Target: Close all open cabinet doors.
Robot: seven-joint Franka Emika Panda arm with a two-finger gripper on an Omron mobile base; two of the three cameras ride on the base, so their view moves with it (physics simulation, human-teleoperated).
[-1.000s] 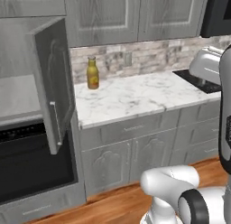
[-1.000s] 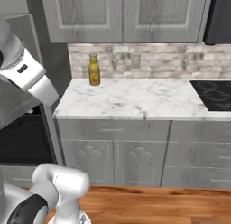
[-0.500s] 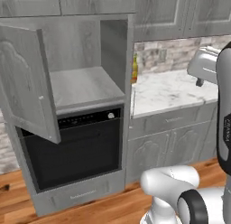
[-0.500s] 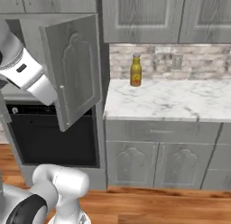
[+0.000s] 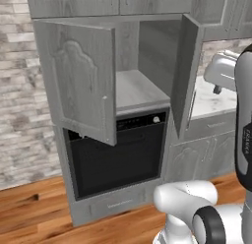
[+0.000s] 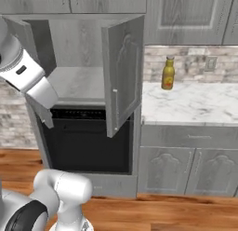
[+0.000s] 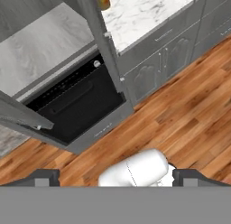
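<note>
Standing wide open, the two cabinet doors flank a bare shelf above the oven. Marble tabletop carries a bottle near its back edge. Gripper spread, holding nothing.

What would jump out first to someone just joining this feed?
Two cabinet doors stand wide open above the black oven: the left door swung far out, the right door edge-on beside the marble counter. A yellow bottle stands on that counter near the wall.

Both cabinet doors stand swung outward; niche between open.
</note>
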